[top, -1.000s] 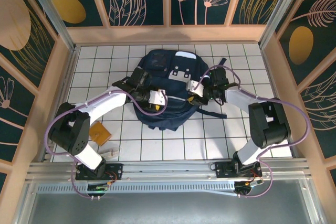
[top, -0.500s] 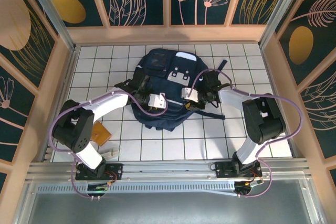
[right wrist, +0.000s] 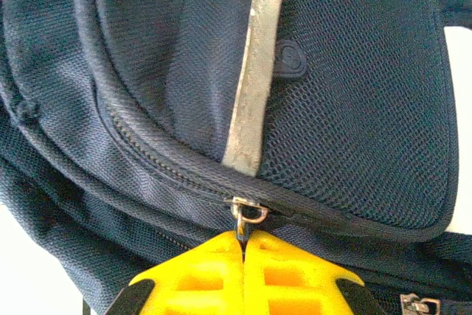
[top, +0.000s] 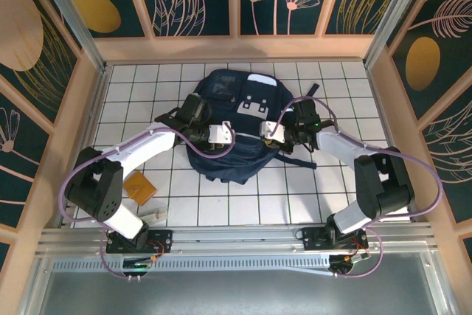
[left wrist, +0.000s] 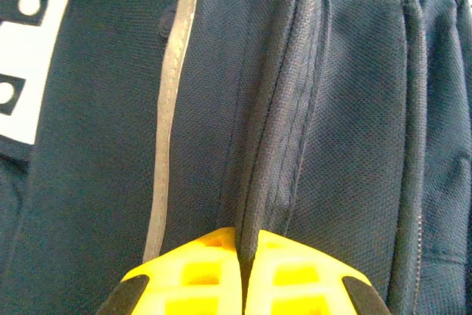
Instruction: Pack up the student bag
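Navy fabric sits in the middle of your white-tiled counter (top: pixel 295 189): the bag (top: pixel 225 90) lies flat on it, front face up, nearer the far wall than the arm bases. You have one arm reaching in from each side.

Your left gripper (top: pixel 220 138) is on the bag's left half. In the left wrist view, its yellow fingers (left wrist: pixel 184 274) are pressed together, and a raised ridge of bag fabric runs straight down into the seam between them, so it is pinching the bag. A pale stripe (left wrist: pixel 168 108) runs just to the left of that ridge, and a light patch (left wrist: pixel 18 64) with round holes sits at the far left edge.

Your right gripper (top: pixel 268 133) is on the bag's right half. In the right wrist view, its fingers (right wrist: pixel 295 274) are closed on a thin zip pull (right wrist: pixel 249 215). The pull hangs from the curved zip line, right where a worn stripe (right wrist: pixel 257 71) meets it. A second zip pull (right wrist: pixel 414 304) lies loose at the lower right corner.

Off to the left, well apart from the bag, a flat orange square (top: pixel 140 186) rests on the tiles near your left arm. A small pale object (top: pixel 158 214) lies closer to the near edge.
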Robot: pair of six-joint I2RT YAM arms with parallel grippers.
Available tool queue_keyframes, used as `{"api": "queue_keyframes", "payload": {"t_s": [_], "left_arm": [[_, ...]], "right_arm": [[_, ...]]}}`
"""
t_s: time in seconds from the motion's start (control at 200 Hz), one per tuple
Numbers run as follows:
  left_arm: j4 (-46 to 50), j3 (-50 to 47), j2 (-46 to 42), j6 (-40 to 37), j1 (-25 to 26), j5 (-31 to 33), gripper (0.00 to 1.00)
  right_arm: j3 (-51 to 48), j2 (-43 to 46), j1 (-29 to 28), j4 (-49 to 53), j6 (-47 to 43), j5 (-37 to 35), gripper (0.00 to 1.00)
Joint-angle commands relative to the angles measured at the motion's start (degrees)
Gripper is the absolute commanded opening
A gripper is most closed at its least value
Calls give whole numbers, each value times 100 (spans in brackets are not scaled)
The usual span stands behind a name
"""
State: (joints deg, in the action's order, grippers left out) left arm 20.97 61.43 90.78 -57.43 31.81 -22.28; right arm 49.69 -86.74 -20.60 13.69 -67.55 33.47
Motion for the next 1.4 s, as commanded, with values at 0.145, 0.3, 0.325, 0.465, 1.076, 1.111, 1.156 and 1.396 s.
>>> {"api": "queue_keyframes", "payload": {"t_s": [0.145,0.3,0.325,0.465,1.076,1.111,1.156,1.396], "left_arm": [[-431,515,66,1146,35,-430,0],[-415,559,177,1110,44,-560,0],[-430,563,182,1124,40,-618,0],[-631,520,185,1308,42,-925,0],[-589,600,14,1336,37,-1682,0],[-595,617,27,1332,41,-1723,0],[-587,648,44,1326,35,-1757,0],[-557,721,80,1352,43,-1940,0]], "right_arm": [[-135,755,-118,741,-66,898,0],[-244,1013,-179,783,1,1262,0],[-265,1033,-206,705,76,1352,0],[-421,996,-435,86,672,1778,0],[-1791,2389,1040,-2028,2514,1574,47],[-1754,2249,1032,-2026,2509,1574,48],[-1694,2083,1026,-2098,2579,1598,47],[-1443,1394,952,-2282,2522,1469,45]]}}
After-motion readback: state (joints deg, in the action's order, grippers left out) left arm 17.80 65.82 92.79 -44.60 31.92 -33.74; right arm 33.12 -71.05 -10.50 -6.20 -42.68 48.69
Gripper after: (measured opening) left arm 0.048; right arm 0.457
